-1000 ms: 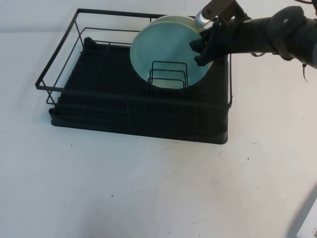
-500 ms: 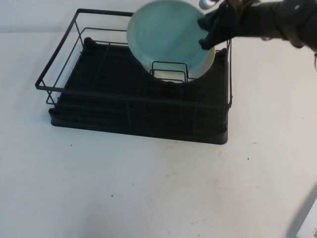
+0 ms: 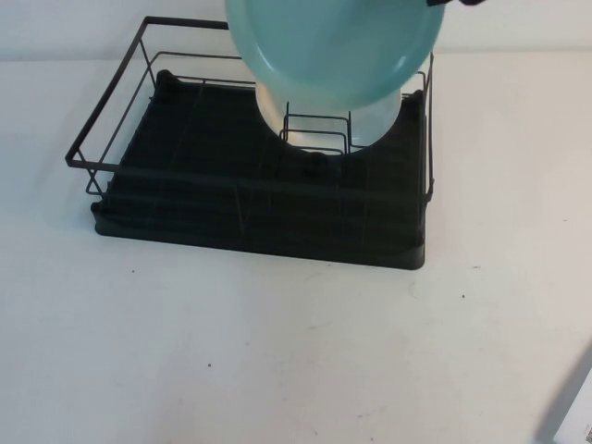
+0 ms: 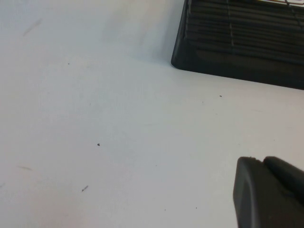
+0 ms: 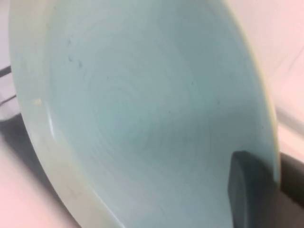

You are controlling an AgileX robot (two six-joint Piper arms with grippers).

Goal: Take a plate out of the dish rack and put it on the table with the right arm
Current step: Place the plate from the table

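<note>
The plate [image 3: 333, 46] is hanging in the air above the far right part of the rack [image 3: 250, 199], its top cut off by the upper edge of the high view, its lower rim clear of the wire dividers [image 3: 314, 134]. It is tilting, with its pale teal face showing toward the camera. Behind and below it a second, cream-white plate [image 3: 375, 120] is standing upright in the rack, its lower part showing between the dividers and the right wire wall.

The right claw [image 5: 259, 190] is gripping the teal plate at its rim: in the right wrist view one dark finger [image 5: 244, 192] is pressing on the inner face of the plate near the edge, and the rim is passing between that finger and the dark part behind it. In the high view only a small dark bit of this claw is showing at the top edge, by the plate's upper right.

The rack is sitting on the far half of the white counter [image 3: 296, 351]; the near half is showing a few tiny dark specks.

The left claw [image 4: 268, 192] is hovering well above the counter, away from the rack. Only a dark corner of it is showing, so I cannot tell how it is set.
</note>
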